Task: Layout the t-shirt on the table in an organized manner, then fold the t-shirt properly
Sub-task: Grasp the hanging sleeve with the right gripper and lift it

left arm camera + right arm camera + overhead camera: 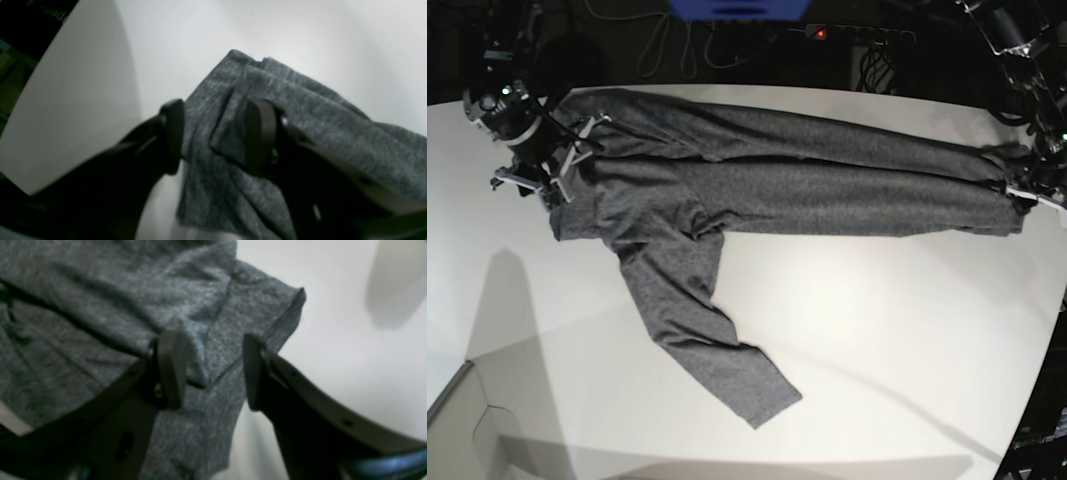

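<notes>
Base view, near to far: bare white tabletop [897, 330] across the lower frame, one sleeve [697, 340] of the t-shirt [807, 190] trailing down toward lower centre. T-shirt body is folded lengthwise into a long band spanning the upper half, left edge to right edge. Right end effector [567, 160] sits at the band's upper-left end, arm reaching in from the top-left corner; left end effector [1027, 190] at the band's right end, arm coming down from the top-right corner. Right wrist view: right end effector [213, 370] has its fingers spread, a raised fold of fabric [196, 350] between them, no pinch. Left wrist view: left end effector [217, 136] also parted, fingers straddling a fabric corner [230, 133] lying on the tabletop [166, 43], not clamped.
</notes>
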You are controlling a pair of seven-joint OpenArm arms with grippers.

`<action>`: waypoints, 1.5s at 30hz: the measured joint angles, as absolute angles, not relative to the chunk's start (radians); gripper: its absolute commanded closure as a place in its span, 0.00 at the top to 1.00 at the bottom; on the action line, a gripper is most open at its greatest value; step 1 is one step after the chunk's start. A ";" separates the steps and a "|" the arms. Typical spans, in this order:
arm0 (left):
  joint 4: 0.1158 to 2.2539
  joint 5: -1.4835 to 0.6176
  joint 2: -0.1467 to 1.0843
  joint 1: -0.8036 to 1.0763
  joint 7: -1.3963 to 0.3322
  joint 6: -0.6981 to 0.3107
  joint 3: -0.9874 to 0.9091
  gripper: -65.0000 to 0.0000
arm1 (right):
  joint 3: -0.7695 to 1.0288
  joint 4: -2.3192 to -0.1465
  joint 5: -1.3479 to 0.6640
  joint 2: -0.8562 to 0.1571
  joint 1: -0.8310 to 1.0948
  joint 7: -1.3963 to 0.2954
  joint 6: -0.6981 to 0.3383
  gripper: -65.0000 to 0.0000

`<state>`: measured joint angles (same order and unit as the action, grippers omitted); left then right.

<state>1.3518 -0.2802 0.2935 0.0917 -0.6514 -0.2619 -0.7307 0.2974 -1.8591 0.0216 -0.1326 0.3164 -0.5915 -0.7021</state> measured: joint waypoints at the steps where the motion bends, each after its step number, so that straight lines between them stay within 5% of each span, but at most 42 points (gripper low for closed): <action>1: 1.352 -0.281 0.294 0.091 -0.651 -0.262 -0.731 0.45 | 0.297 -1.872 0.019 -0.133 0.315 -0.587 -0.702 0.49; 12: 1.352 -0.280 0.294 0.097 -0.649 -0.262 -0.731 0.45 | 0.212 -1.772 0.017 -0.087 0.014 -0.720 -0.702 0.58; 19: 1.352 -0.280 0.281 0.093 -0.649 -0.259 -0.733 0.45 | 0.127 -1.308 0.017 -0.084 -0.372 -0.758 -0.700 0.58; 24: 1.352 -0.280 0.276 0.097 -0.648 -0.262 -0.733 0.45 | 0.136 -0.913 0.018 -0.073 -0.574 -0.612 -0.688 0.58; 33: 1.352 -0.277 0.287 0.101 -0.648 -0.262 -0.733 0.45 | 0.135 -0.680 0.021 -0.089 -0.614 -0.390 -0.686 0.58; 36: 1.352 -0.280 0.284 0.107 -0.648 -0.262 -0.734 0.45 | 0.134 -0.653 0.019 -0.088 -0.618 -0.320 -0.572 0.59; 45: 1.352 -0.281 0.280 0.110 -0.648 -0.262 -0.735 0.45 | 0.131 -0.563 0.019 -0.085 -0.616 -0.246 -0.474 0.58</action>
<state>1.3518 -0.2806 0.2802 0.1097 -0.6476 -0.2615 -0.7353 0.1307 -0.5632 0.0185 -0.0849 -0.6155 -0.2459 -0.4736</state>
